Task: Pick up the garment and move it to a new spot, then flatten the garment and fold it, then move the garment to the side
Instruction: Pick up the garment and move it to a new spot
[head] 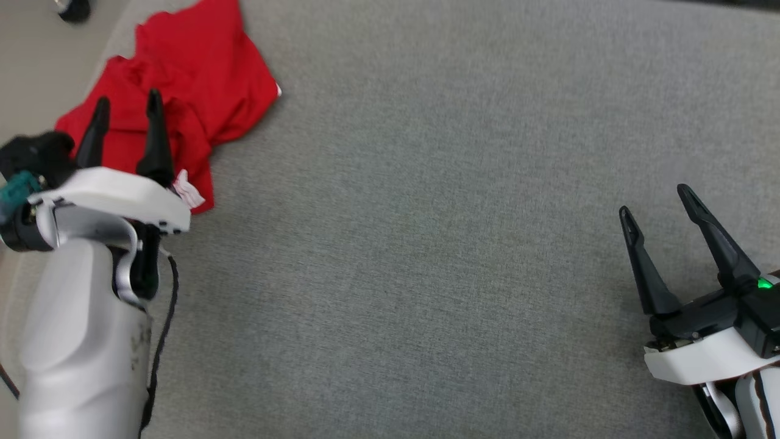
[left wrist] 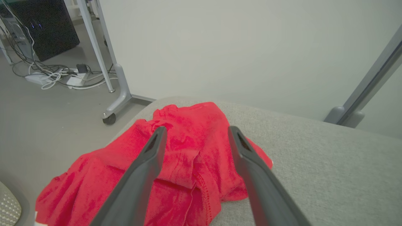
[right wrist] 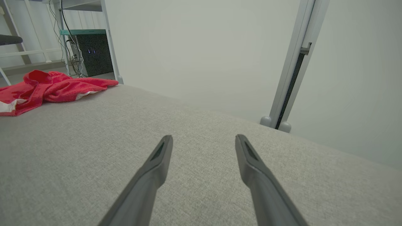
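Red garment lies crumpled at the far-left corner of the grey table. Left gripper is over it, fingers spread, pinching nothing. Right gripper is also spread, well apart from it, holding nothing.

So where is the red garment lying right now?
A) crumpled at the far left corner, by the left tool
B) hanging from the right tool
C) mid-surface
A: the red garment sits bunched at the grey surface's left corner by the open left tool, far from the right tool.
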